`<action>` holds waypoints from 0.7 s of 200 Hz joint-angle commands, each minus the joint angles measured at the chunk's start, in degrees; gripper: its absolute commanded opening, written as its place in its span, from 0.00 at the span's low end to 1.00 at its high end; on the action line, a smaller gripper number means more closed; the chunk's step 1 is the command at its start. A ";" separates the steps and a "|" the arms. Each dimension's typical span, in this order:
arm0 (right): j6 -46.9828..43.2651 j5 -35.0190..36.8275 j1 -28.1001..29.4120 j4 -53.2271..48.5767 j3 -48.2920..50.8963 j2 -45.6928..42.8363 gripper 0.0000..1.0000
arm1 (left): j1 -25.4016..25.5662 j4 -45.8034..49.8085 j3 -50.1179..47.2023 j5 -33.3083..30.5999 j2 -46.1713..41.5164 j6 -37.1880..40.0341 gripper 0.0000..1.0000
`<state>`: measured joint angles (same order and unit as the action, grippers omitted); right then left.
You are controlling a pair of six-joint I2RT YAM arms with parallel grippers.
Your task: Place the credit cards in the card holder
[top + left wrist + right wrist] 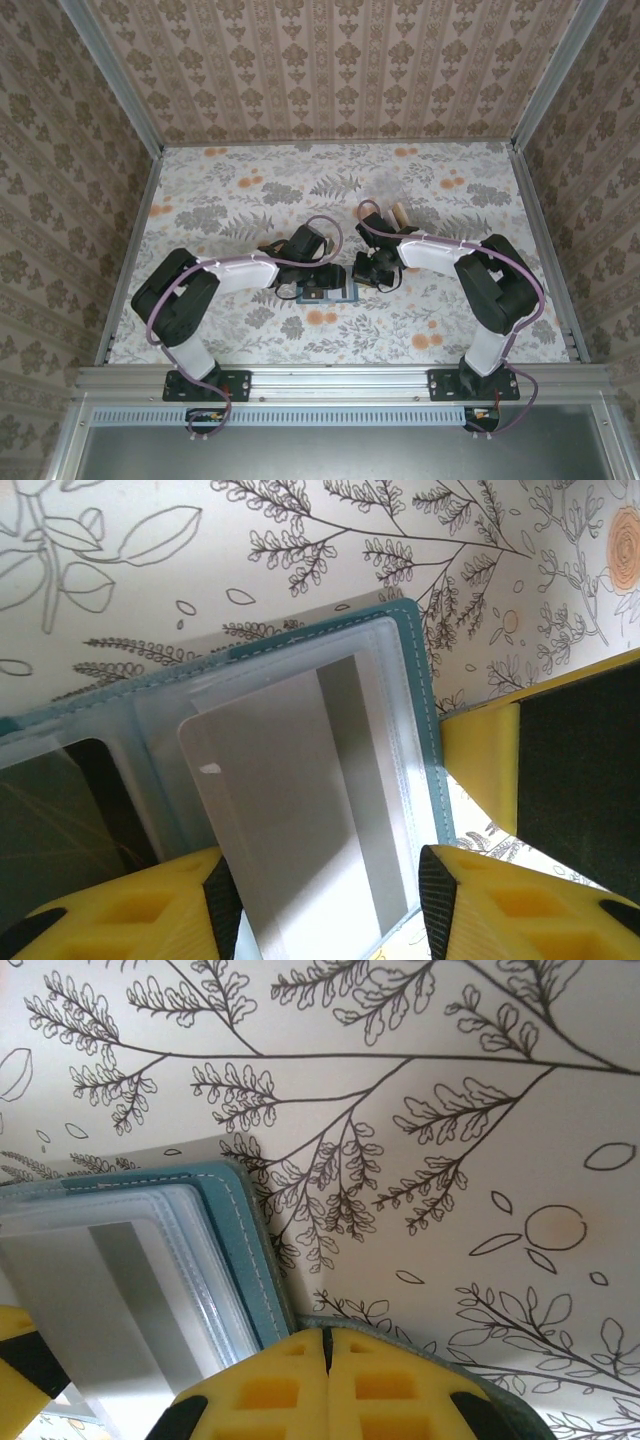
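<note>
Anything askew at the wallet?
Yes. The white plastic card between the left fingers sits slightly skewed to the stitched edge of the open teal folding wallet, so it isn't square with the clear pocket.

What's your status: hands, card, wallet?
Left hand part open over white card, card lying over open wallet pocket. Right hand shut, at wallet edge.

Black-and-white arms (240, 270), purple cables (327, 219), yellow jaws with black pads (222, 905)

Lower end of white card (300, 820) within bottom edge.
</note>
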<state>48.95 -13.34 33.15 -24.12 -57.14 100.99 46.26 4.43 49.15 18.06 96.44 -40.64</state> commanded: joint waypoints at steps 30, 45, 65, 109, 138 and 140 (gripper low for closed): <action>1.19 -2.21 0.16 1.23 1.81 1.23 0.05 | 0.49 2.92 0.41 -0.71 0.18 1.82 0.46; 1.21 -3.84 0.16 2.68 2.04 1.14 0.05 | 0.58 1.98 0.75 0.42 1.36 1.72 0.44; 1.15 -4.86 0.16 3.41 2.20 0.81 0.05 | 0.67 0.02 0.74 2.28 1.91 1.51 0.41; 0.38 -2.89 -0.01 1.66 1.61 -0.83 0.08 | 0.50 0.72 -0.66 -0.12 -0.35 1.01 0.43; -2.56 0.09 -0.60 -2.82 -0.69 -3.51 0.15 | 0.06 1.55 -2.57 -3.23 -4.03 0.36 0.50; -2.79 0.36 -0.62 -3.20 -0.86 -3.74 0.16 | 0.01 1.55 -2.74 -3.32 -4.26 0.32 0.50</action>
<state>48.99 -14.98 32.51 -23.24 -56.47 100.49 46.44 4.75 48.40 17.02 95.81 -40.23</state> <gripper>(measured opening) 0.131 0.480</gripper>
